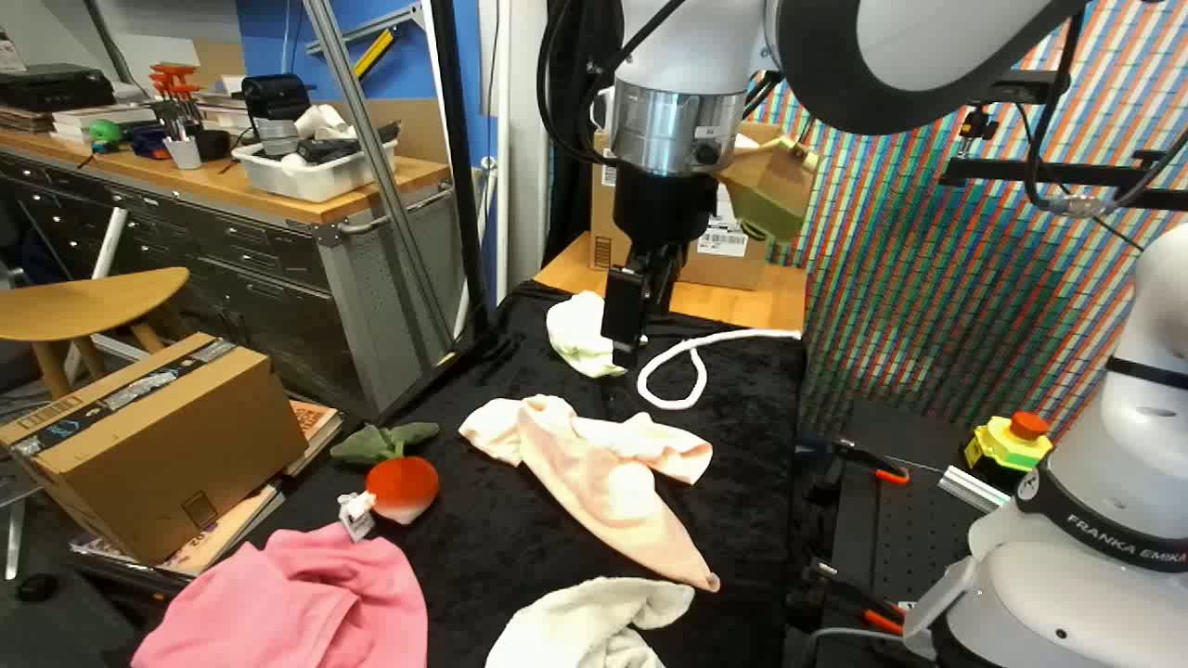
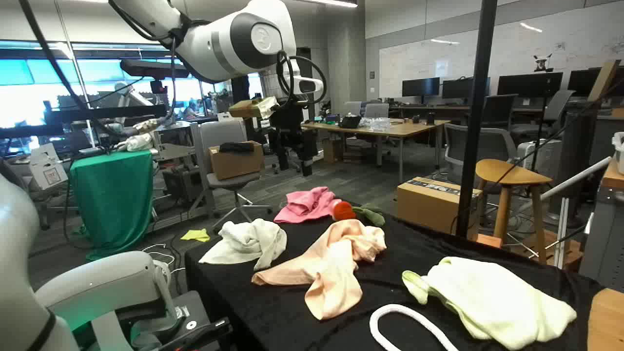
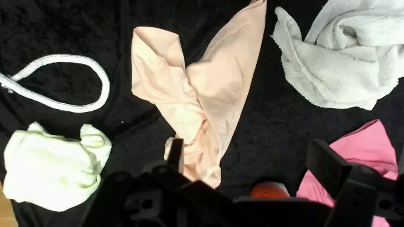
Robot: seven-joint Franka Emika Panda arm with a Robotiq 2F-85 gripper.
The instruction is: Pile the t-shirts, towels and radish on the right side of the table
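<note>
The table [image 1: 742, 538] has a black top. A peach cloth [image 1: 603, 473] lies crumpled at its middle, also in the wrist view [image 3: 217, 85]. A pink cloth [image 1: 297, 603], a greyish-white towel [image 1: 585, 631] and a pale green cloth [image 2: 497, 297] lie apart around it. The red radish [image 1: 403, 484] with its green top lies close to the pink cloth; in the wrist view the radish [image 3: 269, 190] is partly hidden by the gripper body. My gripper [image 3: 247, 145] is open and empty, above the table; its fingers also show in an exterior view [image 2: 295, 168].
A white rope [image 3: 63, 58] lies looped near the pale green cloth. A cardboard box [image 1: 158, 445] stands beside the table, and a dark upright post [image 2: 475, 117] rises at its edge. The yellow stop button [image 1: 1010, 441] is by the robot base. A cluttered workbench [image 1: 408, 176] stands behind.
</note>
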